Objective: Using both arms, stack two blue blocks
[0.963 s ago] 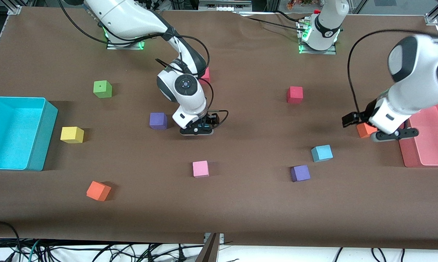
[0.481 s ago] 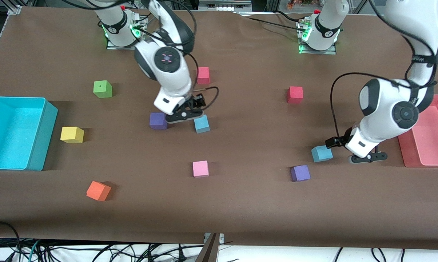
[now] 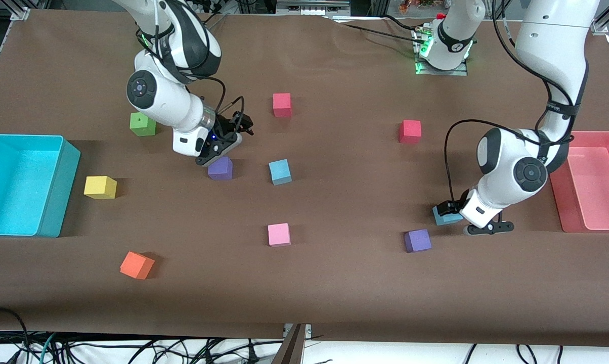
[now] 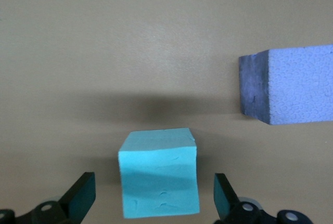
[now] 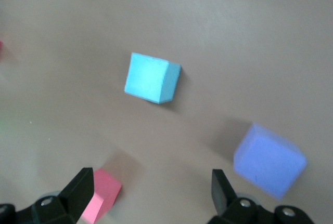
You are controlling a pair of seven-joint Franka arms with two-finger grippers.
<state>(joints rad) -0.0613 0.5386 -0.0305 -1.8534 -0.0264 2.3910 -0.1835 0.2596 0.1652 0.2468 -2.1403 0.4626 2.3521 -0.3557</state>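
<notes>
One blue block [image 3: 280, 172] [image 5: 152, 77] sits near the table's middle, beside a purple cube [image 3: 220, 168] [image 5: 268, 160]. My right gripper [image 3: 212, 153] [image 5: 151, 195] hangs open and empty just above that purple cube, apart from the blue block. The other blue block [image 3: 441, 218] [image 4: 158, 180] lies toward the left arm's end, partly hidden by my left wrist. My left gripper [image 3: 487, 228] [image 4: 153, 200] is low at this block. It is open, and in the left wrist view the block shows between the fingers [image 4: 80, 195] with a gap on each side.
A second purple cube [image 3: 418, 240] [image 4: 289, 86] lies close to the left gripper. A pink cube [image 3: 278, 234], two red cubes [image 3: 282, 104] [image 3: 410, 131], plus green [image 3: 142, 124], yellow [image 3: 100, 187] and orange [image 3: 137, 265] cubes are scattered around. A cyan bin [image 3: 56, 192] and a red bin [image 3: 567, 212] stand at the table's ends.
The right gripper left the middle blue block, which now sits uncovered, and moved toward the right arm's end over the purple cube. The left gripper came from the red bin to the other blue block.
</notes>
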